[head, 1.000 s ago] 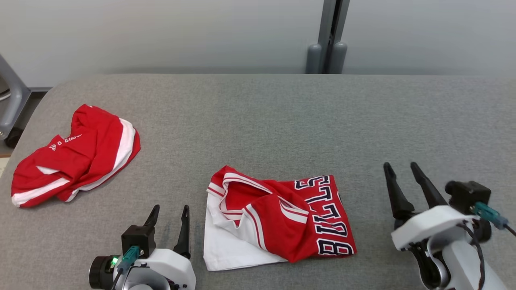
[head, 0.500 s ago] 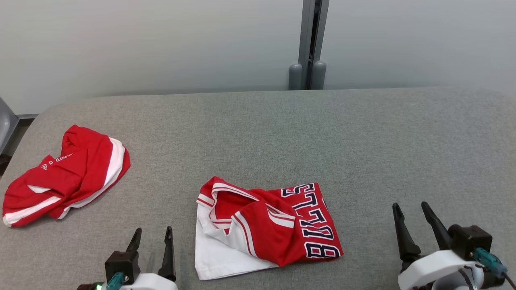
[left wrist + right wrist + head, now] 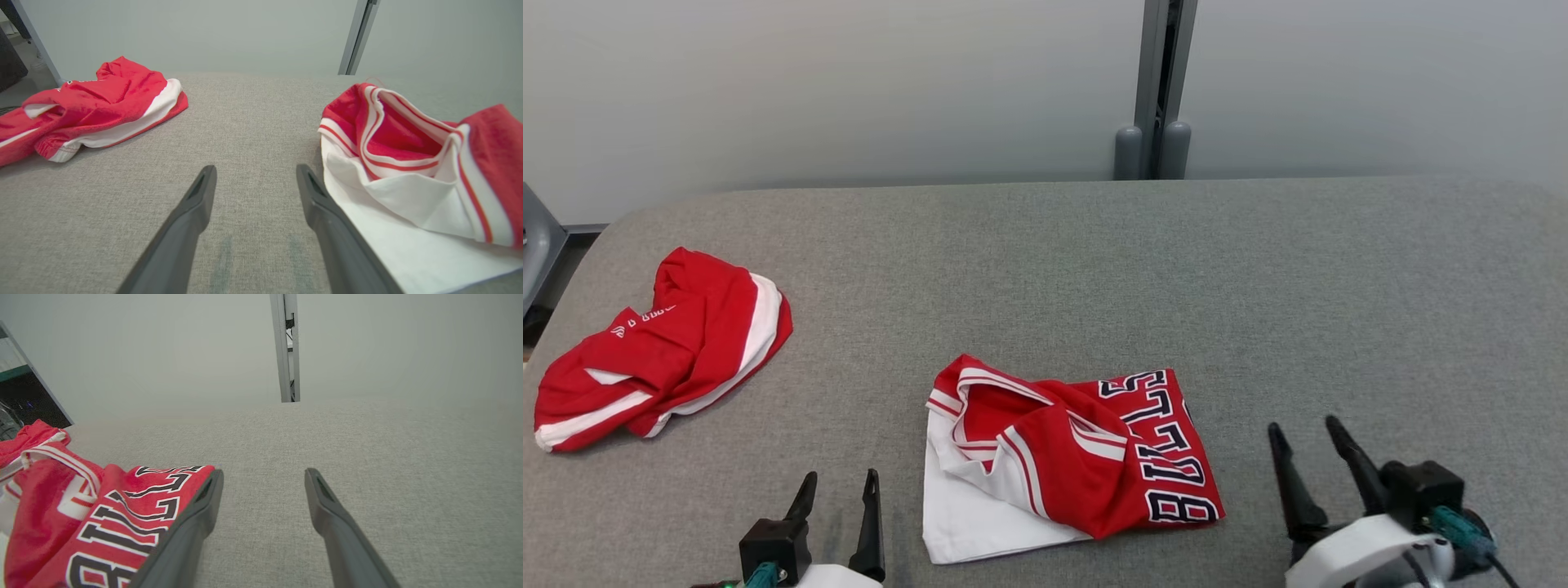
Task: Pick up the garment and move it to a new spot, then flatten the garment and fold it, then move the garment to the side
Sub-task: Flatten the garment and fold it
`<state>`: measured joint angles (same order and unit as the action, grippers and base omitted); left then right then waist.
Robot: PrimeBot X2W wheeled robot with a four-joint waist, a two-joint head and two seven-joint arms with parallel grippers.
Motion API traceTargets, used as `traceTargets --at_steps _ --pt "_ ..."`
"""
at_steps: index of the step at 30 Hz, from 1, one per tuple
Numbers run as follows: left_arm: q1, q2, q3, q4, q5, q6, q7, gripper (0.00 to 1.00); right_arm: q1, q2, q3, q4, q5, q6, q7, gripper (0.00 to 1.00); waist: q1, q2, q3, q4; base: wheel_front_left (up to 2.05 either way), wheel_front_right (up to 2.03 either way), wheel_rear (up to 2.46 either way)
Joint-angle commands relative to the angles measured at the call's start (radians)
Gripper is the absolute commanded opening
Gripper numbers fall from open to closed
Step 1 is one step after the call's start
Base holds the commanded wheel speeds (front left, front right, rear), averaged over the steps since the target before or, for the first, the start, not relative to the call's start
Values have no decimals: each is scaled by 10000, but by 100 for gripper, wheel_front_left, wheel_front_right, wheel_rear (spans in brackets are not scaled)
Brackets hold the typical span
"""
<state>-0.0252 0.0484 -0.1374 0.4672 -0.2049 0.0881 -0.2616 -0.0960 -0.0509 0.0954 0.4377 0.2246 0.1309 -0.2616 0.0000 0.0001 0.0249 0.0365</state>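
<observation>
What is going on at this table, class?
A two-armed robot faces a grey table. A red jersey lies loosely folded between its left gripper and right gripper; both are open and hold nothing. A second red garment lies crumpled at the far left.

Head view: high, looking forward and down over the grey table point(image 3: 1045, 269). Wrist views — low, close to it, facing the wall point(image 3: 849, 82) — share the jersey point(image 3: 1070, 457) at right and lower left respectively.

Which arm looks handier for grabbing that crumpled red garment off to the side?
Probably left. The open left claw sits on the same side as the crumpled red garment, while the right claw would have to cross the folded Bulls jersey.
</observation>
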Motion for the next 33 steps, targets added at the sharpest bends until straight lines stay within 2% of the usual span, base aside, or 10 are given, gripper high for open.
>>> traceTargets --at_steps 1,10,14,18,20,21,22,24,26,33 --pt "-176 44 -63 9 -69 -14 -47 100 -269 -10 462 -98 33 -4 -44 100 0 -1 120 92 0 0 0" --pt "-507 44 -469 151 -306 58 -47 100 -1924 -34 4395 -113 1193 -4 367 100 0 -1 532 831 0 0 0" --pt "-518 46 -604 166 -434 100 -47 100 -2404 -44 5078 368 1578 -4 738 100 0 -1 671 1182 0 0 0" --pt "-574 39 -661 148 -518 154 -47 100 -2768 -35 5168 1021 1655 -4 971 98 0 -1 776 1437 0 0 0" --pt "-586 46 -645 146 -539 168 -47 100 -2872 -32 5194 1309 1697 -4 1029 80 0 -1 812 1530 0 0 0" --pt "-609 39 -646 123 -551 170 -47 100 -2923 -25 5254 1433 1740 -4 1049 47 0 -1 844 1565 0 0 0" --pt "-609 39 -646 123 -551 170 -47 100 -2923 -25 5254 1433 1740 -4 1049 47 0 -1 844 1565 0 0 0" --pt "-659 41 -635 66 -585 180 -47 100 -3048 -22 5513 1530 1851 -4 1031 0 0 -1 905 1611 0 0 0" --pt "-692 42 -647 20 -617 196 -47 100 -3174 -15 5955 1444 1954 -4 903 0 0 -1 952 1633 0 0 0" --pt "-818 41 -707 27 -669 174 -47 100 -3434 -320 8778 918 3018 -4 1061 0 0 -1 917 1607 0 0 0"
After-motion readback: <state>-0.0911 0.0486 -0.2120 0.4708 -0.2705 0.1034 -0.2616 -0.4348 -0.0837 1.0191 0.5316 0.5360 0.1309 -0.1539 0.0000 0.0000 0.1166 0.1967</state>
